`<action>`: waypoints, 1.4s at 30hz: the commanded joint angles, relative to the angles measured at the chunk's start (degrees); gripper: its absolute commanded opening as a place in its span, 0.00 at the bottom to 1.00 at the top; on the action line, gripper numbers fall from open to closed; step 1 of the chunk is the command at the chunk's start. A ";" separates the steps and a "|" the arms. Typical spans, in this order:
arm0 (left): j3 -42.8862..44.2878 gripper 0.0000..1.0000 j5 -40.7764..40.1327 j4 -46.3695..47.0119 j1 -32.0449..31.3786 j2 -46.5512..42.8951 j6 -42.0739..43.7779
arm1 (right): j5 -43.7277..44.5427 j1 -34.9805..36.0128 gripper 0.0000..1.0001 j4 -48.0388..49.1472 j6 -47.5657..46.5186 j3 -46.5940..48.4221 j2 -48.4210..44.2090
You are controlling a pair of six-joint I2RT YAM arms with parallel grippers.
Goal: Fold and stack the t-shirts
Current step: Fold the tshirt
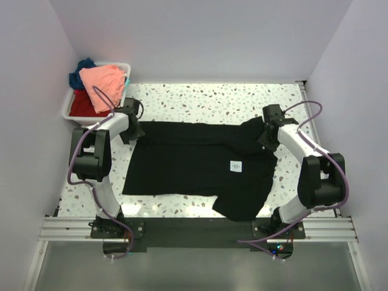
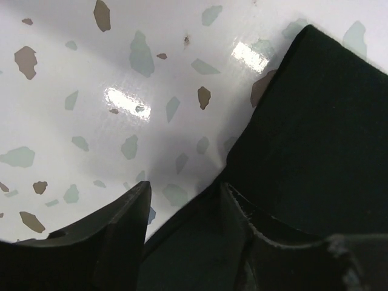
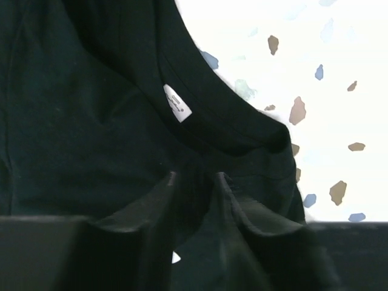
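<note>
1. A white plastic bin [image 1: 123,66] sits at the far left corner of the speckled white table [image 1: 200,100]. A soft salmon-pink t-shirt [image 1: 104,82] lies on top in it. A red t-shirt [image 1: 82,104] is under it at the near side, and a dark blue t-shirt [image 1: 80,70] pokes out at the back.
2. The left arm bends up from the near edge and reaches toward the bin. Its left claw [image 1: 132,130] points down at the far left corner of the black t-shirt.
3. In the left wrist view the two fingers of the left claw [image 2: 185,194] are apart. The edge of the black cloth [image 2: 315,133] lies loose between them.
4. The big black cloth t-shirt [image 1: 194,160] lies across the middle of the table with its far side folded over.
5. A small white square label [image 1: 236,166] shows on the shirt. It has a tiny dark mark that is too small to read.
6. The white neck label [image 3: 177,103] sits inside the collar. Its writing is too small to read.
7. The right arm bends up from the near edge. Its right claw [image 1: 267,136] points down at the shirt's far right part, by the collar.
8. The right claw's [image 3: 194,179] fingers are a little apart, over the black cloth [image 3: 79,121].
</note>
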 commanded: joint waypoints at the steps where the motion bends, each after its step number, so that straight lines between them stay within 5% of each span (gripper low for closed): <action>1: 1.58 0.56 -0.03 1.00 -0.37 -2.81 -0.18 | 4.04 2.85 0.40 -1.56 0.78 1.96 -3.79; 14: 3.68 0.57 2.86 5.22 -2.39 -5.37 2.19 | 5.20 18.41 0.42 2.93 -9.85 6.45 -2.66; 42: 3.86 0.57 3.92 5.75 -3.62 -3.61 4.21 | -5.27 20.08 0.45 3.02 -7.92 -2.87 1.83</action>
